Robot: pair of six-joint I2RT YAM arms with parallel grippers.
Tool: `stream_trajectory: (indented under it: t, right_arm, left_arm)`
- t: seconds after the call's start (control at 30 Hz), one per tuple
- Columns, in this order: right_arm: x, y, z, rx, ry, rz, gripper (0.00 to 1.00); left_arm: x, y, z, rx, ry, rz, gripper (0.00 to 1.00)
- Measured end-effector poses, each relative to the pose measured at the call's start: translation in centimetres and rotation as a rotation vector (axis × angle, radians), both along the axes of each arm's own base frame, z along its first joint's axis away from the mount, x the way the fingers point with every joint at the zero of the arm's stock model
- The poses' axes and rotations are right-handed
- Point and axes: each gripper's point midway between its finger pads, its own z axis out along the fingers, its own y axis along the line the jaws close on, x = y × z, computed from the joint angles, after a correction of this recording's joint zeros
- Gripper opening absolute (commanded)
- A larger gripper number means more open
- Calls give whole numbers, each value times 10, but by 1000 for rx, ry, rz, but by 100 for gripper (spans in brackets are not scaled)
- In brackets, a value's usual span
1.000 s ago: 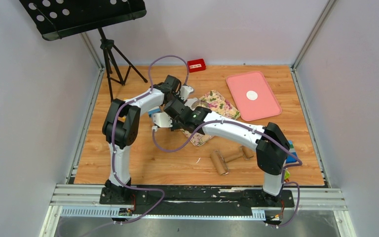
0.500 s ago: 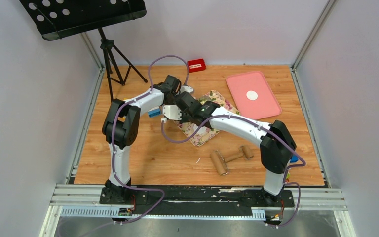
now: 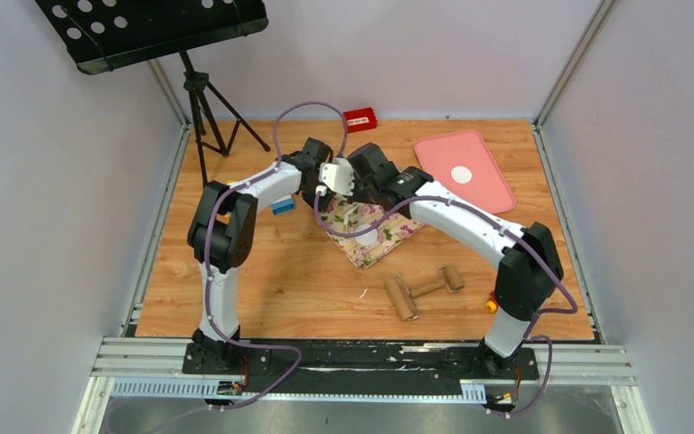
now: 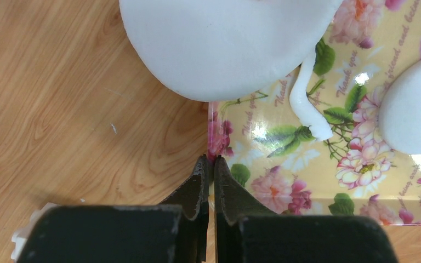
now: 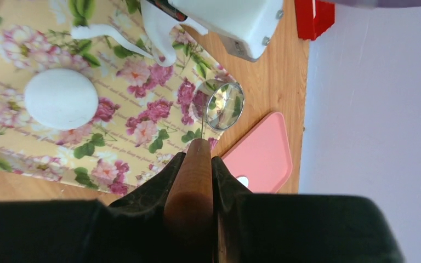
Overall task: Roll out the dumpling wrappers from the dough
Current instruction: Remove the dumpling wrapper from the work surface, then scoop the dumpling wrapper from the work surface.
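On the floral mat (image 3: 389, 237) lies a round white disc of dough (image 3: 368, 237) (image 5: 60, 98) (image 4: 416, 109). Beside it a thin white scrap (image 4: 309, 107) (image 5: 107, 35) trails from a wide white sheet of dough (image 4: 225, 44) that overlaps the mat's edge. My left gripper (image 4: 214, 160) is shut, its tips right at the edge of the mat (image 4: 307, 181). My right gripper (image 5: 197, 156) is shut on the wooden handle (image 5: 194, 181) of a thin-bladed tool, held above the mat's far corner. One dumpling wrapper (image 3: 462, 174) rests on the pink tray (image 3: 488, 194).
A wooden rolling pin (image 3: 416, 289) lies on the table in front of the mat. A red box (image 3: 359, 118) sits at the back edge, a blue block (image 3: 282, 206) under the left arm, and a black stand (image 3: 201, 99) at the back left. Both wrists crowd together over the mat's far side.
My right arm has swung from the mat's left front to its far side, carrying the thin-bladed tool and uncovering the mat. The left arm has stayed put, its jaws still shut.
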Motion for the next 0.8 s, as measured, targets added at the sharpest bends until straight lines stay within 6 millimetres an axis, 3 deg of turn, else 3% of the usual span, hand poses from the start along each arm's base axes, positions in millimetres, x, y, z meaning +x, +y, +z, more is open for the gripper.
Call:
stream_trajectory:
  t: [0.27, 0.33, 0.4, 0.63, 0.8]
  right_arm:
    - [-52, 27, 70, 255, 23, 180, 0]
    - [-65, 38, 76, 281, 31, 232, 0]
    - [-74, 50, 70, 284, 57, 269, 0]
    - [-76, 73, 9, 217, 194, 286, 0]
    - [-75, 74, -1, 207, 214, 286, 0]
  left_arm:
    - [1, 1, 1, 17, 3, -18, 0]
    - [3, 1, 1, 20, 1, -28, 0]
    - [4, 0, 1, 22, -2, -45, 0]
    - [4, -2, 1, 18, -12, -97, 0]
    - [4, -3, 1, 17, -18, -124, 0]
